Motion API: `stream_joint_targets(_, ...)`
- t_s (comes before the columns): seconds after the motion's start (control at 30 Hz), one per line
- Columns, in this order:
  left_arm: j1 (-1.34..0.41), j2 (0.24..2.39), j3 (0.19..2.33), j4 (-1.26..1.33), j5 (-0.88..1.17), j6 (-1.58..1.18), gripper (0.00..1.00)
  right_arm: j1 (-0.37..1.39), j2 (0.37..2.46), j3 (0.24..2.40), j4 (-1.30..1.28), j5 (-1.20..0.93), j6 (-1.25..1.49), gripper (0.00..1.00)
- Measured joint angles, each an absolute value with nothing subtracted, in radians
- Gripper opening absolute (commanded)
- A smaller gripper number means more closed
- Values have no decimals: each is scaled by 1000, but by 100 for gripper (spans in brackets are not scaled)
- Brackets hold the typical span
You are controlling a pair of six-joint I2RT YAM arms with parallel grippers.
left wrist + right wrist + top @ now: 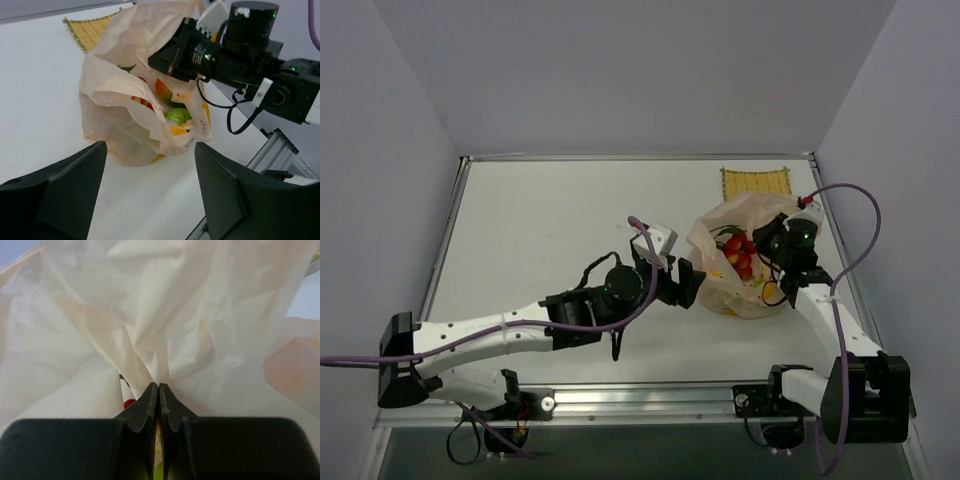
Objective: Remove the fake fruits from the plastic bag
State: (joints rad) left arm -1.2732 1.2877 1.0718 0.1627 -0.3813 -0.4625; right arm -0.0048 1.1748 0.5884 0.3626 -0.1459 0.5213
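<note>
The bag (720, 235) was pinched on its right side by the right gripper (159, 391), closed on a fold. The fruits (177, 115) lay inside, straight ahead of the left gripper (691, 283), which was spread apart beside the mouth.

No text, number or brand can be read in any view. The plastic bag (115, 100) carries yellow-orange printed marks (177, 131), but they are crumpled into its folds and no letters can be made out.
</note>
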Motion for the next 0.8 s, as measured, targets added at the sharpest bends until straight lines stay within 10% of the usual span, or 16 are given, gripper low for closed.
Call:
stream_joint_targets(0.37,-1396,1491,1468,-26,-344,-398,58,-51,958,511,207,-38,539,0)
stream_joint_targets(0.8,-1156,2068,1730,-138,-145,-398,55,-138,786,399,78,-7,618,0)
